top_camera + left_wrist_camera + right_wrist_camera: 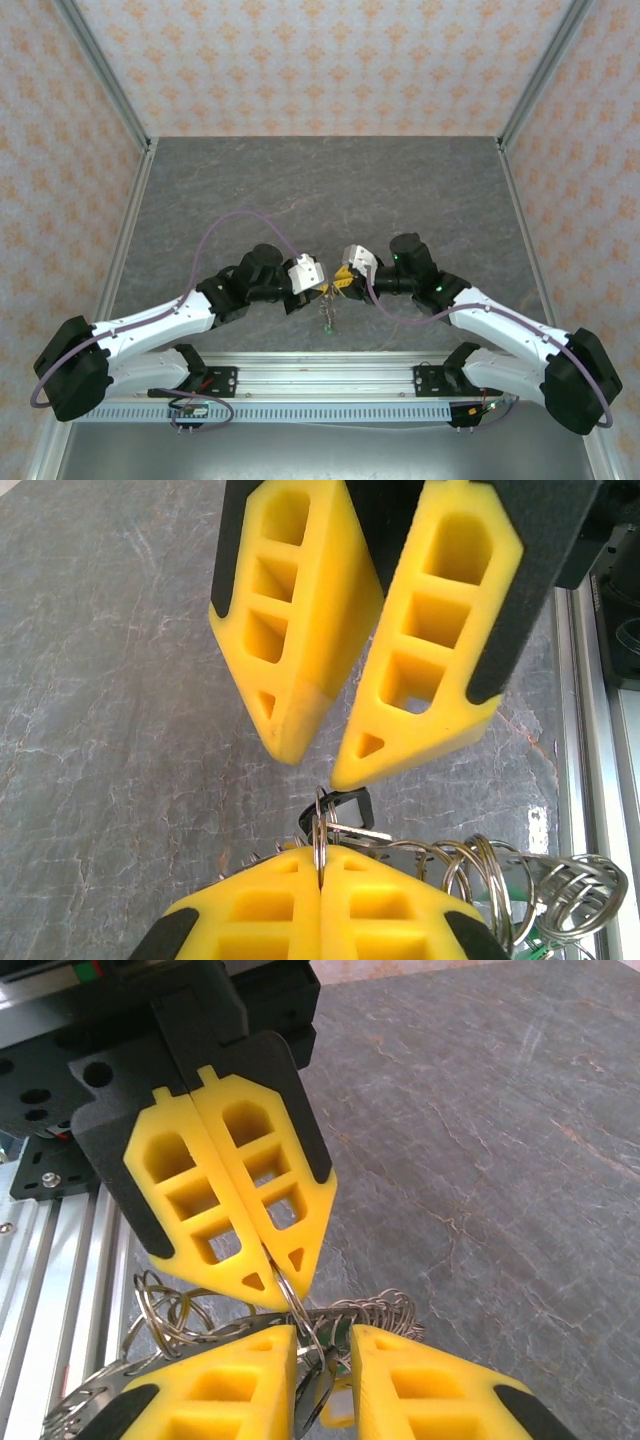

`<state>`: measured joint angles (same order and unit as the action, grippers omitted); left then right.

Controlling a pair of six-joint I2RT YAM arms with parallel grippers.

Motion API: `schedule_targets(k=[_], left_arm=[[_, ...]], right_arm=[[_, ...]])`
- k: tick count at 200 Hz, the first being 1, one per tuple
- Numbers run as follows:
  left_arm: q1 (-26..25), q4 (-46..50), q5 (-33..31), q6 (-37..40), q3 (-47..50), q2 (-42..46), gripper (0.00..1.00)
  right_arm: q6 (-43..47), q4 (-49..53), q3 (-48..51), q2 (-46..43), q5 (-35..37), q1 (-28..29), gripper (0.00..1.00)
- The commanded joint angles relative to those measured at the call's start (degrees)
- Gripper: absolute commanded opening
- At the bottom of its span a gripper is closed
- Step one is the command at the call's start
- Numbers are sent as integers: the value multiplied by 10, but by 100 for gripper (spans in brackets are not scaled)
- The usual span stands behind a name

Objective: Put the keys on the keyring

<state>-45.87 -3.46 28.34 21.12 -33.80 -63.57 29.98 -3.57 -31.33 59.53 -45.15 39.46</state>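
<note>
Keyring [320, 840] is clamped edge-on in the left gripper [320, 855], jaws pressed flat together on the wire. My read is that left is acting as the vise. It holds the ring upright and off the table [330, 190], so the free arc sticks out toward the other arm.

Right gripper [323, 1332] sits tip-to-tip with it, jaws spread a little and clamping nothing I can confirm. A dark key head [352, 802] sits just past the left tips and just under the right ones, touching the ring. Right looks to be either releasing a key or lining up on one — can't tell which.

The whole job sits mid-air between the arms, near the table's front edge.

Looks:
- **Ring:** thin bright steel wire that shows as a narrow line from the left wrist.
- **Wire links:** a tangle of similar wire links [500, 875] trails off sideways from the pinch.
- **Keys:** from above, the keys [327, 318] hang as a small bunch under the meeting point, with a green bit lowest — too small to count.

Can't tell whether any key is actually threaded on the pinched ring.
</note>
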Motion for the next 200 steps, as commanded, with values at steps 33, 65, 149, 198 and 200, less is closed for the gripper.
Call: schedule_targets(k=[33, 65, 149, 198, 200], left_arm=[[-1, -22, 15, -2, -5, 2, 0], [-2, -23, 15, -2, -5, 1, 0], [-1, -37, 2, -10, 1, 9, 0], [-2, -33, 8, -12, 0, 5, 0], [-1, -33, 8, -12, 0, 5, 0]], right_arm=[[-8, -23, -9, 19, -32, 1, 21], [-12, -23, -11, 33, -34, 1, 17], [-44, -53, 43, 50, 9, 1, 6], [-49, -67, 32, 29, -1, 1, 19], [-48, -67, 31, 28, -2, 1, 19]])
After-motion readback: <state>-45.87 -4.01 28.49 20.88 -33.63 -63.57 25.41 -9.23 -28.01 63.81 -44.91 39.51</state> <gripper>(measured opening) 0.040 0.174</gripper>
